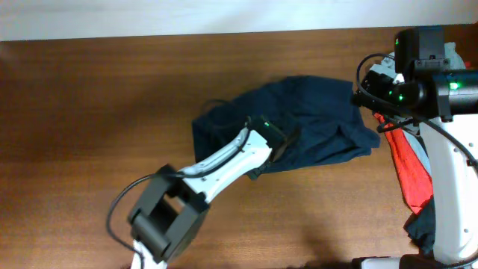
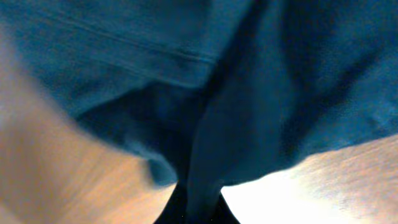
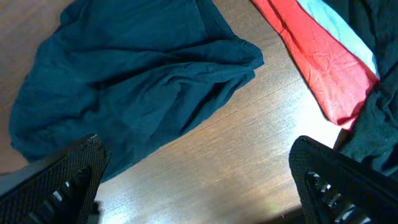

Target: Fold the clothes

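The dark navy shorts (image 1: 314,123) lie crumpled on the wooden table, right of centre. My left gripper (image 1: 278,146) sits at their front edge and is shut on a pinched fold of the navy fabric (image 2: 205,180), which runs up from between the fingers. The shorts also fill the upper left of the right wrist view (image 3: 124,81). My right gripper (image 3: 199,186) is open and empty above bare wood, just right of the shorts' right edge.
A red shirt (image 1: 407,168) with a light grey shirt (image 3: 339,28) and a dark garment (image 1: 422,224) lie piled at the table's right edge, beside the right arm's base. Bare wood (image 1: 89,112) stretches to the left of the shorts.
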Controlling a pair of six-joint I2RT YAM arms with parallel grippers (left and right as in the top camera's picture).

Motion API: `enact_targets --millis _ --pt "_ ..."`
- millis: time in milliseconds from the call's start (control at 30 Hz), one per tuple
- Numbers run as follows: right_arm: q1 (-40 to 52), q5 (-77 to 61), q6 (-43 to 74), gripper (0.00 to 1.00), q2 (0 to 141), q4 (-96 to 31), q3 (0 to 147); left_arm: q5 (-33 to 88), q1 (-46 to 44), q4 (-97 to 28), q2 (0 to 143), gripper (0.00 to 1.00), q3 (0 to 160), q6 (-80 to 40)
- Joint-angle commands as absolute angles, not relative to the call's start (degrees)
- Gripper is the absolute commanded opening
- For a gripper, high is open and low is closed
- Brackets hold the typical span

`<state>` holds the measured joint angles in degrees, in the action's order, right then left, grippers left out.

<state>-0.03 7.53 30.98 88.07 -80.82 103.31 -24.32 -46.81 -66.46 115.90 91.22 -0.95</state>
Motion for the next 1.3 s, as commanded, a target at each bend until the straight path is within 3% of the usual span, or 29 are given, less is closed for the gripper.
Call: enact_targets --millis 0,233,400,700,833,1000,1267 --pt "-0.4 7.6 30.4 0.95 87.1 -81.4 104.2 -33.3 -46.1 -67.9 104.3 0.0 95.4 -8.2" --pt "-0.4 7.6 28.7 0.95 87.1 -83.2 104.2 -34.3 -39.3 -66.5 92.1 0.01 95.5 -8.3" --pt "-0.4 6.6 27.0 0.95 87.1 -86.0 104.2 -33.9 -32.9 -66.7 91.5 0.01 95.5 -8.1" --pt "-0.4 -2.0 14.9 0.99 87.4 -87.4 100.3 -33.9 -30.2 -66.7 91.5 0.0 95.5 -8.1" --pt "-0.4 -8.7 5.4 0.97 87.5 -86.1 95.1 -33.9 -30.2 -66.7 91.5 0.01 95.5 -8.1" --pt "-0.4 -19.5 -7.0 0.8 87.5 -84.9 86.9 -34.3 -30.2 -66.7 91.5 0.01 95.5 -7.9" --pt "-0.4 -21.1 -7.4 0.83 87.5 -74.6 73.1 -34.3 -30.2 -66.7 91.5 0.01 95.5 -7.9"
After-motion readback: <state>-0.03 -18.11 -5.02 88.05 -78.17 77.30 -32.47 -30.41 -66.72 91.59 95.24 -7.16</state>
